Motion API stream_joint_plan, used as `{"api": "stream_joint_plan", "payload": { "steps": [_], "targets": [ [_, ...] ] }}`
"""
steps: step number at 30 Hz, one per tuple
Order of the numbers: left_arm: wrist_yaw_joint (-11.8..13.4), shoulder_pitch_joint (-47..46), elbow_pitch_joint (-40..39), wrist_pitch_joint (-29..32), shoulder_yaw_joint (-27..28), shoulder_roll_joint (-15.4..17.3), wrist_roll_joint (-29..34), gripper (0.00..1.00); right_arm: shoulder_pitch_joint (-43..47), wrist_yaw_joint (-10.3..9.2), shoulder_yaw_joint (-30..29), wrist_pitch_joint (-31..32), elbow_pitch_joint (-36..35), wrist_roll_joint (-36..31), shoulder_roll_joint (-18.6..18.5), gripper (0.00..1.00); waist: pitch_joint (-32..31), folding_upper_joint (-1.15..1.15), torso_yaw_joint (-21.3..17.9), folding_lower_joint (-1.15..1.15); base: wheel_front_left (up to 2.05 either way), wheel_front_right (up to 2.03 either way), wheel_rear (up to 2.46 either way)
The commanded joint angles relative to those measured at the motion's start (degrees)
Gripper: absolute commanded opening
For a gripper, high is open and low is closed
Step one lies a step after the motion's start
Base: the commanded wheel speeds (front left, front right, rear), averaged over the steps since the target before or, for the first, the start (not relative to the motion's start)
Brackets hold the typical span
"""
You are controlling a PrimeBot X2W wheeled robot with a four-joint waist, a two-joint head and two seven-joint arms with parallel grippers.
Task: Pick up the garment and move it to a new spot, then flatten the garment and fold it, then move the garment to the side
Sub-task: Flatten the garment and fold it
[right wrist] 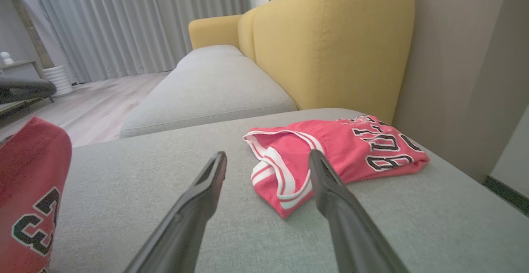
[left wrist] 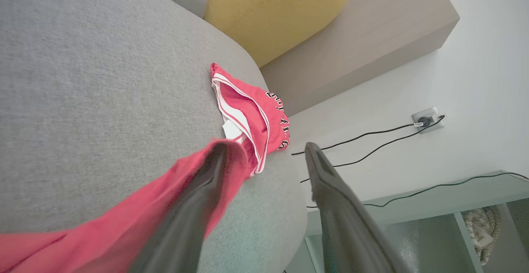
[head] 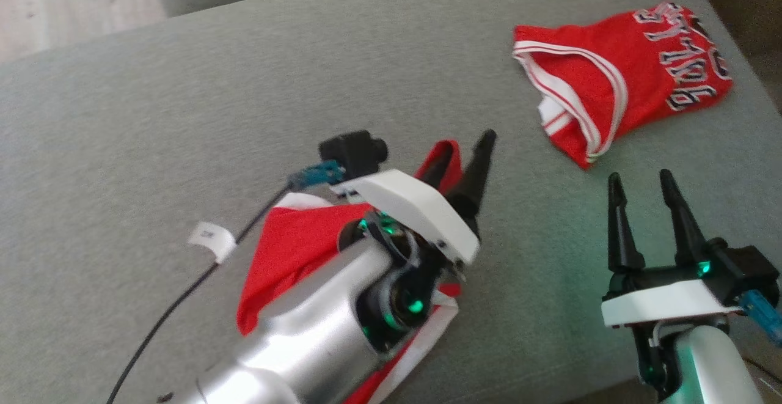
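- While your left gripper (head: 459,162) stands with its two fingers spread, a red strap of the crumpled red jersey (head: 293,239) lies against one finger. It looks draped rather than pinched, since the left wrist view shows cloth along that finger's side only.
- That jersey lies bunched on the grey sofa seat (head: 183,117) under your left forearm, its white trim showing in places. I judge it the garment in hand: put down, not yet flattened.
- The second red jersey (head: 617,80), lettered and white-trimmed, sits folded well apart near the seat's far right corner, probably parked there to free the working area.
- Your right gripper (head: 639,178) hovers wide apart and empty in front of the folded jersey, well placed to take a hem for spreading.
- Mind the strap: it may drag the cloth as you pull away.
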Motion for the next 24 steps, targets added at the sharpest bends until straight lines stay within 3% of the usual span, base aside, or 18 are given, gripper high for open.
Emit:
{"api": "stream_joint_plan", "payload": {
  "steps": [1,7,10,13,16,19,20,21,24],
  "targets": [
    [0.1,-2.6,-2.3,-1.1,0.1,-0.1,0.3,1.0,-0.5,0.39,0.7,-0.6,-2.3,-0.6,-0.3,1.0,-0.7,0.0,2.3,0.0,0.0,0.0,0.0],
    [2.3,-6.7,4.8,5.7,-13.4,0.3,8.4,1.0,-0.7,0.39,0.8,-0.6,-2.7,-2.2,-0.3,1.0,-1.4,0.0,4.7,0.0,0.0,0.0,0.0],
    [2.1,-6.5,6.9,10.6,-16.0,1.8,11.2,1.0,-0.8,0.39,0.8,-0.6,-3.1,-2.6,-0.3,1.0,-1.5,0.0,5.4,0.0,0.0,0.0,0.0],
    [2.1,-6.0,5.4,11.0,-16.8,5.7,16.9,1.0,-0.4,0.39,0.3,-0.6,-3.9,-3.0,-0.3,1.0,-2.1,0.0,6.1,0.0,0.0,0.0,0.0],
    [4.0,-3.7,0.5,8.1,-16.3,10.3,18.6,1.0,0.4,0.39,-0.1,-0.6,-4.6,-3.4,-0.3,1.0,-3.1,0.0,6.6,0.0,0.0,0.0,0.0],
    [7.4,0.8,-6.3,5.1,-14.0,16.2,17.8,1.0,1.5,0.39,-0.5,-0.6,-5.1,-3.8,-0.3,1.0,-4.1,0.0,7.4,0.0,0.0,0.0,0.0],
    [10.2,3.9,-10.4,3.0,-12.1,20.3,17.2,1.0,2.1,0.39,-0.6,-0.6,-5.5,-4.2,-0.3,1.0,-4.3,0.0,8.3,0.0,0.0,0.0,0.0],
    [10.2,3.9,-10.4,3.0,-12.1,20.3,17.2,1.0,2.1,0.39,-0.6,-0.6,-5.5,-4.2,-0.3,1.0,-4.3,0.0,8.3,0.0,0.0,0.0,0.0],
    [13.0,8.4,-14.9,1.6,-10.1,25.0,15.5,1.0,2.7,0.39,-0.7,-0.6,-5.9,-4.6,-0.3,1.0,-4.3,0.0,9.8,0.0,0.0,0.0,0.0]
  ]
}}
